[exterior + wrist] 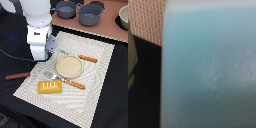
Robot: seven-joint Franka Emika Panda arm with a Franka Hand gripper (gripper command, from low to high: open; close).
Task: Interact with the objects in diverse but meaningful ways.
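A pale blue carton block (pixel 208 65) fills almost the whole wrist view, very close to the camera. In the exterior view the arm hides it. My gripper (pixel 50 48) hangs low over the left edge of the beige placemat (pixel 95 95), and its fingers do not show clearly. The yellow-orange scored bread loaf (pixel 50 86) lies on the mat's near left part, apart from the gripper. Off the mat, on the dark table at the exterior view's left, lies the reddish-brown sausage stick (pixel 17 76). The small white-and-blue piece is out of view.
A tan plate (pixel 69 66) sits mid-mat, with a wooden-handled knife (pixel 87 58) behind it and a wooden-handled fork (pixel 73 83) in front. Two grey pots (pixel 90 14) and a bowl (pixel 123 17) stand on the brown board at the back.
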